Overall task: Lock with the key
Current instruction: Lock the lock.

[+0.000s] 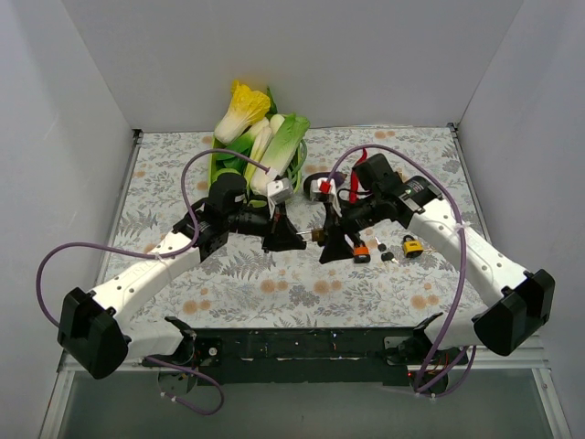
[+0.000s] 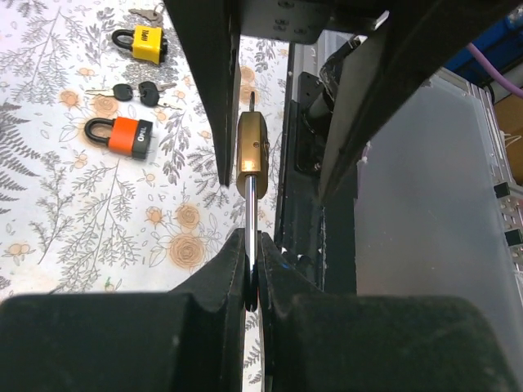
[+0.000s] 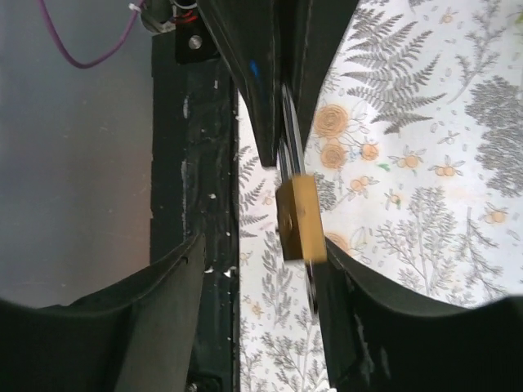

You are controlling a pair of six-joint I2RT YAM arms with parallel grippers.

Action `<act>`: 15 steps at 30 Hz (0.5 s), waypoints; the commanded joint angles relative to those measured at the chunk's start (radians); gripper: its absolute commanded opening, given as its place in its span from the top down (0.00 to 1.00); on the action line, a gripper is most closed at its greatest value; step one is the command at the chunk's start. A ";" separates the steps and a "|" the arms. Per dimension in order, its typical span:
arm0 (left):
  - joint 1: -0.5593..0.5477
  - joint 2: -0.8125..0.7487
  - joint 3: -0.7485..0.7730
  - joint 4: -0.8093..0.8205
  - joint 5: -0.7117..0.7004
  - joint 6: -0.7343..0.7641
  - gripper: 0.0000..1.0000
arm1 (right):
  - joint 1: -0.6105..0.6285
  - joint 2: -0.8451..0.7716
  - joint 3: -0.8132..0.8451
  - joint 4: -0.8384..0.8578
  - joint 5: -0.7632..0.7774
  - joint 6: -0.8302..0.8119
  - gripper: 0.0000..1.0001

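- Three padlocks. One brass padlock (image 2: 252,147) sits between the two grippers over the middle of the tabletop, slightly toward the near edge. One orange padlock with a black shackle (image 2: 122,136) and one yellow padlock with a black shackle (image 2: 143,42) lie flat on the flower-patterned tablecloth (image 1: 274,293). Both are right of centre, the yellow one nearer the right edge.
- Three loose keys show. Two black-headed keys (image 2: 135,92) lie together between the orange and yellow locks. One plain silver key (image 2: 149,12) lies just past the yellow lock, partly cut off in the left wrist view.
- Two arms reach in from the near corners, elbows bent, forearms low and nearly level, and meet tip to tip.
- The left gripper (image 2: 252,273) has its fingers pressed together on a thin steel bar running out of the brass body. This looks like the shackle seen edge-on.
- The right gripper (image 3: 263,245) has its fingers spread wide, straddling the brass body. The body sits close against one finger, with a clear gap to the other.
- A thin metal blade (image 3: 311,286) sticks out of the body's other end. I cannot tell whether it is the key.
- The orange lock is just beside the right gripper.
- A green basket of leafy toy vegetables (image 1: 260,137) stands at the middle of the far edge, well apart from the grippers.
- White walls (image 1: 302,64) rise along the left, far and right edges, and a black rail (image 1: 302,346) runs along the near edge.
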 commanded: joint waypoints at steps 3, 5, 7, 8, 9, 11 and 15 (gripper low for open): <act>0.047 -0.054 0.020 -0.054 0.066 0.097 1.00 | -0.102 -0.023 0.047 -0.098 0.021 -0.113 0.33; 0.049 -0.060 0.020 -0.075 0.068 0.128 1.00 | -0.128 0.002 0.071 -0.139 0.026 -0.140 0.33; 0.050 -0.060 0.020 -0.092 0.064 0.150 1.00 | -0.134 0.015 0.096 -0.161 0.031 -0.160 0.33; 0.049 -0.059 0.020 -0.092 0.064 0.150 1.00 | -0.134 0.018 0.100 -0.160 0.031 -0.160 0.34; 0.049 -0.057 0.021 -0.095 0.067 0.150 1.00 | -0.134 0.023 0.110 -0.158 0.029 -0.155 0.38; 0.049 -0.055 0.023 -0.095 0.069 0.148 1.00 | -0.130 0.043 0.120 -0.153 0.023 -0.138 0.41; 0.050 -0.045 0.021 -0.095 0.080 0.148 1.00 | -0.113 0.074 0.159 -0.169 -0.003 -0.138 0.43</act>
